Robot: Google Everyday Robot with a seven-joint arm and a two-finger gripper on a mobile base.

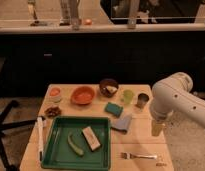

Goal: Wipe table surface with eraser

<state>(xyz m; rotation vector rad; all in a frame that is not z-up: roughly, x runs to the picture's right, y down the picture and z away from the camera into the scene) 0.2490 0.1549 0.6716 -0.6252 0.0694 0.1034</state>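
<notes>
The eraser (91, 138), a small block with a pale top and brown sides, lies inside the green tray (52, 146) at the front left of the light wooden table surface (141, 141). My gripper (156, 128) hangs downward from the white arm (172, 99) over the table's right edge. It is well to the right of the eraser and apart from it. It holds nothing that I can see.
A green vegetable (74, 145) lies in the tray. A teal sponge (114, 108) and grey-blue cloth (123, 123) sit mid-table. Behind are an orange bowl (82, 95), dark bowl (109, 87), green cup (127, 96) and dark cup (142, 100). A fork (141, 156) lies front right, a white pen (40, 142) left.
</notes>
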